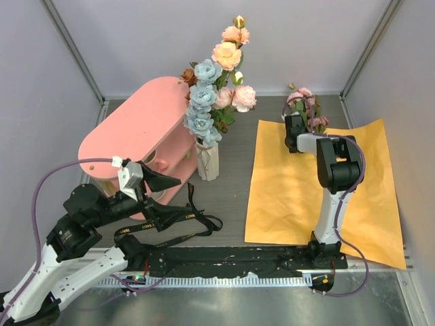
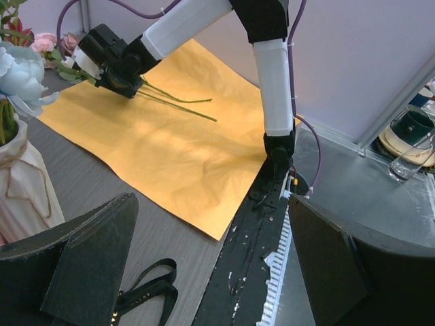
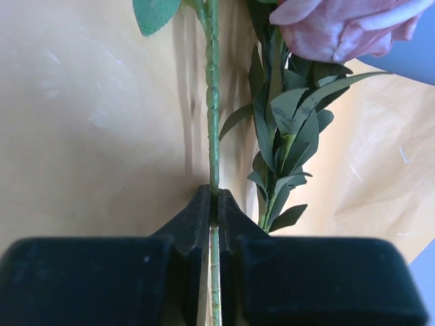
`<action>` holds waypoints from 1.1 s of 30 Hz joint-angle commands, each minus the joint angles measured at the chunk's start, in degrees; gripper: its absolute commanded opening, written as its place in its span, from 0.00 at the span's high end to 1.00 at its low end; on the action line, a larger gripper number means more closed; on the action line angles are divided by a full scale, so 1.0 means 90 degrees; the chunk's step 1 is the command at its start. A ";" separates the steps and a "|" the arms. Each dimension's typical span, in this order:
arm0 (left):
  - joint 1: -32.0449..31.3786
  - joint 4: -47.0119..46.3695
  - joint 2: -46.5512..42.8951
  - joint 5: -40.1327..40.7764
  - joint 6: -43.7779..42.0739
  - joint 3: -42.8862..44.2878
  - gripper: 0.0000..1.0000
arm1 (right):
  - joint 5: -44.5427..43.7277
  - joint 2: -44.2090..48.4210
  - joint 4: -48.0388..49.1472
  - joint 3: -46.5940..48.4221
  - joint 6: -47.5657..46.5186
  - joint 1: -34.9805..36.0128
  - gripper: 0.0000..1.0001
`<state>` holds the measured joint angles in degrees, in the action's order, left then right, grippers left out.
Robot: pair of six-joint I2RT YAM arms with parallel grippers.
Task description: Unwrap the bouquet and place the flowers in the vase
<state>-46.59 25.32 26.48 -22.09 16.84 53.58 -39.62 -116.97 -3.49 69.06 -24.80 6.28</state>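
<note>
The orange paper [image 1: 292, 197] lies spread flat on the right of the table, unwrapped. At its far edge rest some pink and mauve flowers [image 1: 306, 109]. My right gripper [image 3: 214, 197] is shut on one green stem [image 3: 213, 122] of them, beside a leafy sprig [image 3: 292, 136] and a pink rose [image 3: 340, 27]. The white ribbed vase [image 1: 208, 163] stands mid-table holding several blue, peach and pink flowers [image 1: 211, 102]. The black ribbon [image 1: 177, 224] lies loose near the front. My left gripper [image 2: 211, 224] hangs open above it, holding nothing.
A pink shelf [image 1: 136, 129] stands left of the vase, close behind my left arm. The arms' black base rail [image 1: 231, 261] runs along the near edge. A glass [image 2: 408, 156] stands off the table beyond the right wall.
</note>
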 commanded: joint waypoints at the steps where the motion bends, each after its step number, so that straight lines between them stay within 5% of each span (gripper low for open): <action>1: 0.0010 -0.0254 0.0085 0.0071 0.0277 0.0101 0.04 | -0.0158 0.0242 0.0348 0.0013 -0.0096 0.0180 0.99; 10: 0.0010 -0.0557 0.0358 0.0490 0.0775 0.0033 0.04 | -0.0366 0.2135 -0.0256 -0.0153 0.0595 0.1284 0.99; 19: 0.0010 -0.1289 0.0729 0.1116 0.1712 -0.0230 0.04 | 0.3714 0.4440 -0.0112 -0.1675 0.3395 0.1139 0.99; 25: 0.0001 -0.2128 0.1217 0.1116 0.2640 -0.0387 0.05 | 0.6573 0.5934 0.1947 -0.3443 0.5281 0.0319 0.99; 33: 0.0010 -0.2977 0.1998 0.0493 0.3070 0.0266 0.05 | 0.7429 0.7993 0.2057 -0.3494 0.6787 -0.0210 0.99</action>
<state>-46.59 8.27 42.24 -13.67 41.41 50.87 19.68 -54.33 6.22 34.70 26.74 4.36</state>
